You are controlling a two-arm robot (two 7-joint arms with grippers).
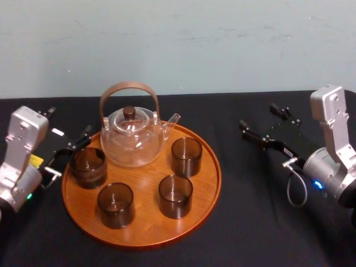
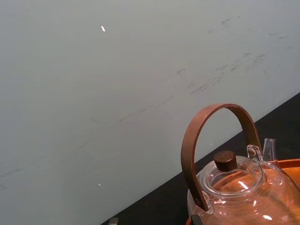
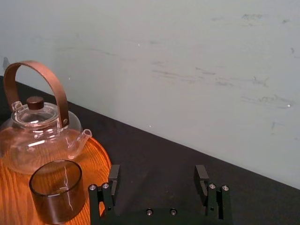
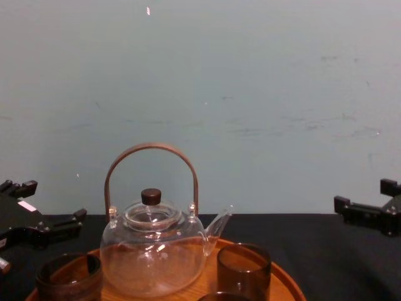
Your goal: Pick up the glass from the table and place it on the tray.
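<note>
light even, moderately bright | glare: glints on teapot [image 1: 132, 139], sheen on tray [image 1: 147, 219] | source perhaps overhead

The table [image 1: 261, 222], as I saw it from my head camera, was a flat surface draped in matte black cloth. It ran across the full width of my view and met the pale blue-green wall [image 1: 222, 44] at its far edge. Directly on the cloth, left of centre before me, the round orange-brown wooden tray [image 1: 146, 223] lay flat, showing its grain and low raised rim.

R gripper [image 3: 158, 172], fingers [image 3: 114, 172] apart, nr tray [image 3: 95, 157].
</note>
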